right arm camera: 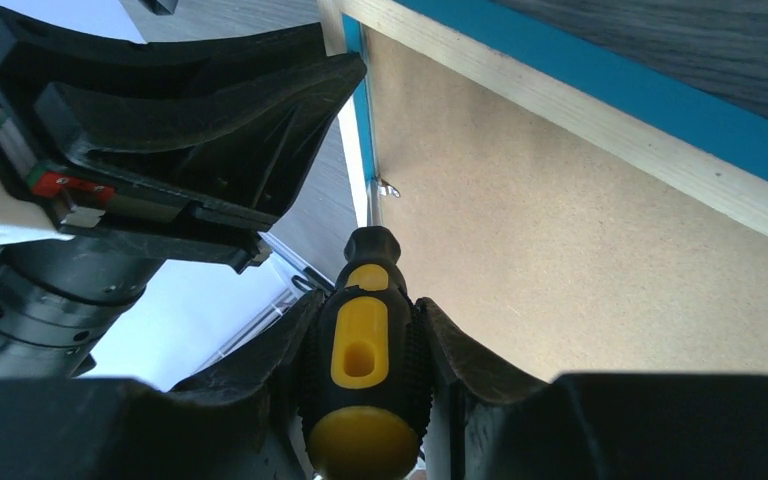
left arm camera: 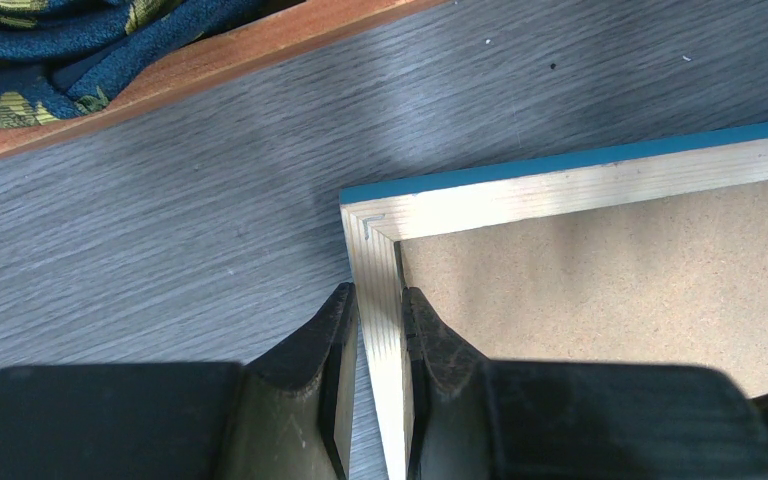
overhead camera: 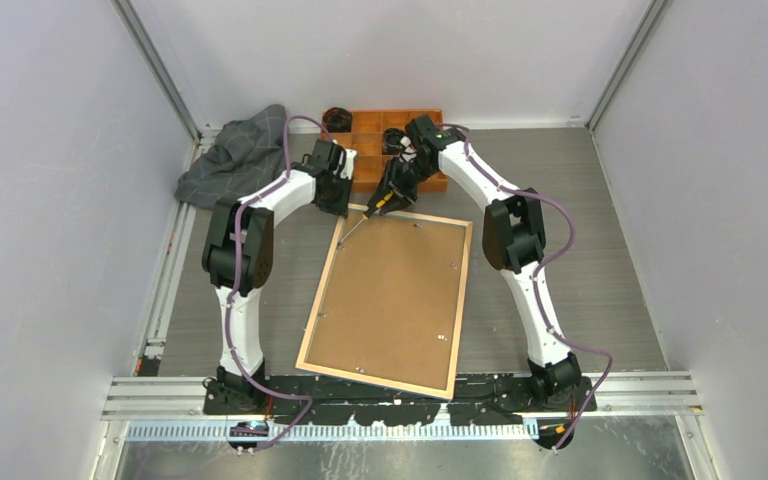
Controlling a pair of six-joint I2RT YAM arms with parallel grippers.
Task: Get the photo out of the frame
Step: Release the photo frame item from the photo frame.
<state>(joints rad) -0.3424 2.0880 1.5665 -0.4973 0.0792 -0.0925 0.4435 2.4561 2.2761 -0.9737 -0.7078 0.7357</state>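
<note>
Progress looks early: the frame [overhead camera: 322, 297] lies face down in the middle of the worktop [overhead camera: 580, 290], and the brown backing board [overhead camera: 395, 295] sits flush inside its rim, so nothing has been lifted out yet. The photo cannot be seen anywhere; by my judgement it is under that board. The left jaws are pinched narrow on the frame's left rail just below its far-left corner, one finger on the outer side and one on the inner. The right jaws are clamped around the handle of a screwdriver [right arm camera: 360, 350], which points toward a small metal tab [right arm camera: 388, 187] at the inner edge of the same rail. What is left appears to be freeing that tab and any others, raising the board, then drawing the print out. Tiny pale specks along the board's edges in the top view may be further tabs, too small to read. The rim is pale wood with fine straight grain and a mitred corner joint, with a bright blue strip along its outer side. The board is matte, speckled fibreboard, flat and thin. The tool's handle is glossy yellow with ribbed black grips. The worktop is grey with a wood-grain pattern. Beyond the frame stand an orange compartment tray [overhead camera: 400, 112] and a crumpled dark cloth [overhead camera: 230, 160].
</note>
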